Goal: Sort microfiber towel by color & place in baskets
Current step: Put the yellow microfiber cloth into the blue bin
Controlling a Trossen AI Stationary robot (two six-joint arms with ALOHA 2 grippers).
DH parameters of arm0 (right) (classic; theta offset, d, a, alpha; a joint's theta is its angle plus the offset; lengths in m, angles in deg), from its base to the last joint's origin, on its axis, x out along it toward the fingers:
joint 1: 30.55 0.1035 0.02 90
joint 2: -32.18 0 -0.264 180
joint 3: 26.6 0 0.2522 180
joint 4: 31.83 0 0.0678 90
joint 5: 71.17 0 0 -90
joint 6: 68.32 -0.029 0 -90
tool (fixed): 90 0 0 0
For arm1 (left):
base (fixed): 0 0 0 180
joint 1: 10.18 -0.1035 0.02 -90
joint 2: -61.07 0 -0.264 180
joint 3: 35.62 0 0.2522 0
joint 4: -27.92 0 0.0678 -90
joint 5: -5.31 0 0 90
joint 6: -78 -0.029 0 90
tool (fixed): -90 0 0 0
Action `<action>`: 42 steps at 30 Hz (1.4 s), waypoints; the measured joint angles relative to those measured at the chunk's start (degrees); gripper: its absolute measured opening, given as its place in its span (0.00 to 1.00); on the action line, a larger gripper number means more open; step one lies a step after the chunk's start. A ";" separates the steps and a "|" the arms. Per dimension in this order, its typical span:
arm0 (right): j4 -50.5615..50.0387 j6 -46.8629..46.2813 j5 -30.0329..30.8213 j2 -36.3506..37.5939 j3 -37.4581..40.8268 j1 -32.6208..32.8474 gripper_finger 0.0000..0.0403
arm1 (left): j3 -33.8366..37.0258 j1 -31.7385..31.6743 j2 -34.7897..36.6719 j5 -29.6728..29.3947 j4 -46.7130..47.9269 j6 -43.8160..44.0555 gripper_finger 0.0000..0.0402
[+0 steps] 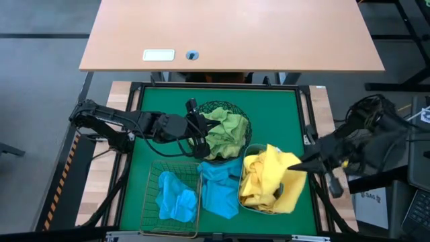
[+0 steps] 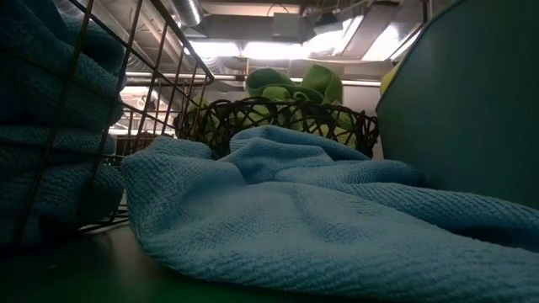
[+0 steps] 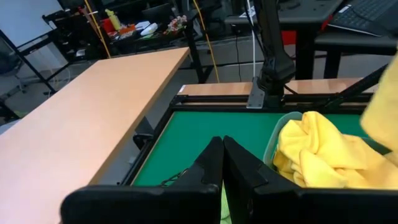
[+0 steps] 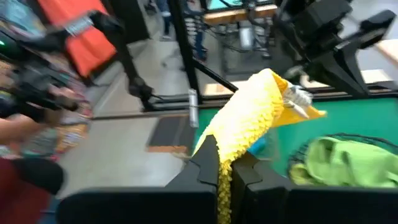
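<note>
A round black wire bowl (image 1: pixel 226 126) holds light green towels (image 1: pixel 227 133). A copper wire basket (image 1: pixel 149 200) holds a blue towel (image 1: pixel 176 198). Another blue towel (image 1: pixel 220 188) lies on the green mat between that basket and the bluish tub (image 1: pixel 246 176); it fills the front of the low view (image 2: pixel 295 219). The tub holds yellow towels (image 1: pixel 259 191). My right gripper (image 1: pixel 302 163) is over the tub's right side, shut on a yellow towel (image 1: pixel 277 160). My left gripper (image 1: pixel 199 138), shut, is at the bowl's left rim with nothing seen in it. My right gripper pinches the yellow towel between its two fingers at an edge or fold (image 4: pixel 231 146). The fingers come nearly level from the table's right side. The towel's free part (image 4: pixel 264 96), which bears a small tag, reaches out past the fingertips. The rest droops over the tub's yellow heap.
A bare wooden table (image 1: pixel 228 33) stands beyond the mat's far edge. A black frame (image 1: pixel 138 121) borders the mat. In the right wrist view, a person (image 4: pixel 28 134) shows off the table's side, among stands and cables.
</note>
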 joint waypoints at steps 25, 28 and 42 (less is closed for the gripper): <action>3.01 3.36 4.45 5.23 15.57 -14.56 0.00 | 0.00 0.00 0.00 -0.02 -0.02 -0.02 0.00; 8.70 7.23 3.58 5.65 15.53 -17.36 0.00 | 0.00 0.00 0.00 -0.02 -0.02 -0.11 0.00; 7.91 4.77 -3.24 5.40 24.77 -17.87 0.00 | 0.00 0.02 0.00 -0.01 0.00 -0.07 0.00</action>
